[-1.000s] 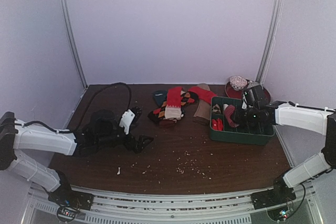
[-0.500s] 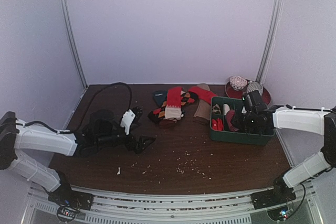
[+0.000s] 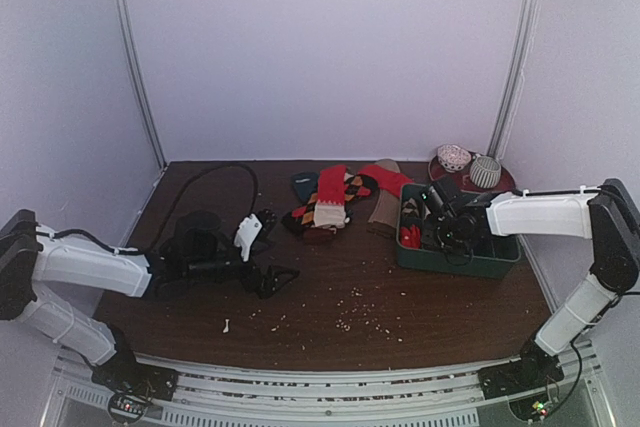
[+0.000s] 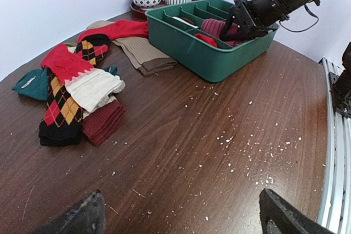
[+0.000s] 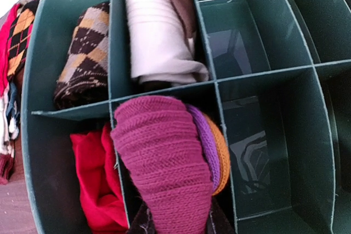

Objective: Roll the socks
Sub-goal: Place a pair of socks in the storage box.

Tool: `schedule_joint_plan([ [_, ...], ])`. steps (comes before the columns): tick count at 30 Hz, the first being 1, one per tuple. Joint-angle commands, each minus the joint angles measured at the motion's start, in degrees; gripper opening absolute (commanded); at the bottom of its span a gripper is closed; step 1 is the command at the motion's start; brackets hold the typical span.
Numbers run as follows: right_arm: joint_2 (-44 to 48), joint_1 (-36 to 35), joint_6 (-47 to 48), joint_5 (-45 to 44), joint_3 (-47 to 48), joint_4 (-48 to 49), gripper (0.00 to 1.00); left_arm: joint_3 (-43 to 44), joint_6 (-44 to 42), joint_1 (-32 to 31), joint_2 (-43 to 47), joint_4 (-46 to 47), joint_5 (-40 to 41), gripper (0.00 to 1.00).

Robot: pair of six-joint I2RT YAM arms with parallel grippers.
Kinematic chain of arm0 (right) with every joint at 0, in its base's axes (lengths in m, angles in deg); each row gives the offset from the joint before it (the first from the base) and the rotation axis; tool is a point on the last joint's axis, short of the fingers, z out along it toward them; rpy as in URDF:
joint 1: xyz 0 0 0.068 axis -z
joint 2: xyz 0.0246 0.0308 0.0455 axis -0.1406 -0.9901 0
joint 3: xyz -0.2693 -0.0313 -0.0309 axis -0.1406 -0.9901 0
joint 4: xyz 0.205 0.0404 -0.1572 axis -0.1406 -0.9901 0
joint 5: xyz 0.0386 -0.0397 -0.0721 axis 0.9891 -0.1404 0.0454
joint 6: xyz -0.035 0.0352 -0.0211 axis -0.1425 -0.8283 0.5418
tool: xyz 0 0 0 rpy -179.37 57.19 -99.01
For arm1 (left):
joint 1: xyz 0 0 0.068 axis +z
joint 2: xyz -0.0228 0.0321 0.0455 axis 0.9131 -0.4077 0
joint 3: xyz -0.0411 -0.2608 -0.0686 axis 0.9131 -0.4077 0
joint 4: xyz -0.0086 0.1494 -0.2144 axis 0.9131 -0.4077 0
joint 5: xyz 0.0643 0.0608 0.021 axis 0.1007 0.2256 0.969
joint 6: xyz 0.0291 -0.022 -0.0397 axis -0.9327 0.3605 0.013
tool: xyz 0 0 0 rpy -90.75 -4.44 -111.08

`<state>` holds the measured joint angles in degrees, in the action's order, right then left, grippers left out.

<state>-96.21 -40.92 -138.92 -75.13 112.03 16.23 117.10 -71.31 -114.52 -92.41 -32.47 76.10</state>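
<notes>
Right arm's tool (image 3: 441,215) has slid toward the left across the green tray (image 3: 455,259) since a second ago, so the striped bowl (image 3: 485,171) behind it is in plain sight now, next to the patterned bowl (image 3: 453,157) on the dark red plate (image 3: 505,183). Left arm has barely budged.

In the right wrist view, the maroon sock roll (image 5: 164,163) sits in a middle compartment at the lower centre of the frame. The tool's dark fingers (image 5: 141,220) are right up against both sides of it. Can't tell if they're actually squeezing it or just sitting there. It's crowded in there: a purple-and-orange roll (image 5: 211,146) is pressed against the maroon one, a red sock (image 5: 93,173) is stuffed in the next slot to the left, and the thin dividers hem everything in. Above those, a white roll (image 5: 159,42) and a brown argyle roll (image 5: 82,58) have their own slots.

The left tool (image 4: 181,220) is low over the counter (image 3: 400,297) with its fingers wide apart and nothing between them.

The unrolled socks are still loose in a pile at the middle of the top view, just left of the tray: an argyle sock (image 4: 60,110), a red-and-white one (image 4: 82,78), tan ones (image 4: 145,56) and a teal one (image 4: 30,83) at the edge. Pale crumbs (image 3: 350,319) are scattered over the near part of the counter, and a black cable (image 3: 215,172) loops at the upper left of it.
</notes>
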Motion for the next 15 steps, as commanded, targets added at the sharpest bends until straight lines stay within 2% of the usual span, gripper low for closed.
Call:
schedule_joint_plan([
  [1, -2.34, -0.38, -4.55, -1.1, 0.57, -5.88, 0.0, 0.04, -0.46, 0.37, 2.54, 0.81, -2.09, 0.96],
  [5, -6.17, -0.38, -4.6, 1.83, 2.03, -7.85, 0.0, 0.05, -0.49, 0.41, 3.63, 0.42, -2.75, 0.97],
  [11, -15.29, 0.43, 0.04, 5.82, 8.1, -14.25, 0.0, -0.28, 0.17, 0.35, 6.14, 0.09, -4.23, 0.96],
  [15, -19.35, 2.37, 2.38, 9.39, 7.42, -11.03, 0.0, -0.44, -0.31, 0.41, 7.37, -0.79, -3.2, 0.97],
])
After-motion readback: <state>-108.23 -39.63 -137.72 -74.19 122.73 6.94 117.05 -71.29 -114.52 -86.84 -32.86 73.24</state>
